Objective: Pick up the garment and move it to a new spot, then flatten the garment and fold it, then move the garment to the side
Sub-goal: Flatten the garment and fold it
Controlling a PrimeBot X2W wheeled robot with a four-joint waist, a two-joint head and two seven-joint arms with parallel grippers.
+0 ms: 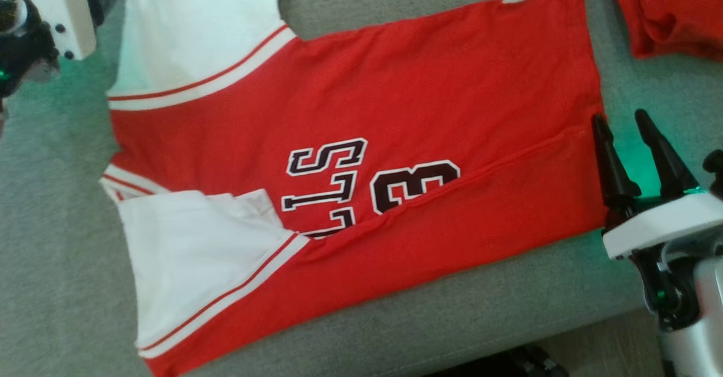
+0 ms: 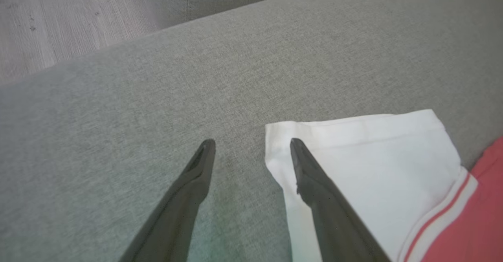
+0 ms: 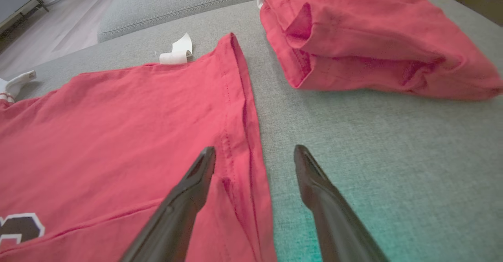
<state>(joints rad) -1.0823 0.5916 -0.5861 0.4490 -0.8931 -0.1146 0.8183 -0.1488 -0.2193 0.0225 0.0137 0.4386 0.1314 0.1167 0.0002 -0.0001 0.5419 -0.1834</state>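
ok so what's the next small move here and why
Probably lower both grippers and close them. The left gripper is open astride a corner of the sleeve, one finger over cloth, one over the couch; the right gripper is open astride the hem of the jersey likewise. One long side is already folded in, so gripping these edges would likely start the next fold.

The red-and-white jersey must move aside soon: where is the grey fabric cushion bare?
Bare: grey fabric cushion left of the red-and-white jersey, by the left gripper, and a strip along the near edge. Crowded: right, between hem, right gripper and folded red garment.
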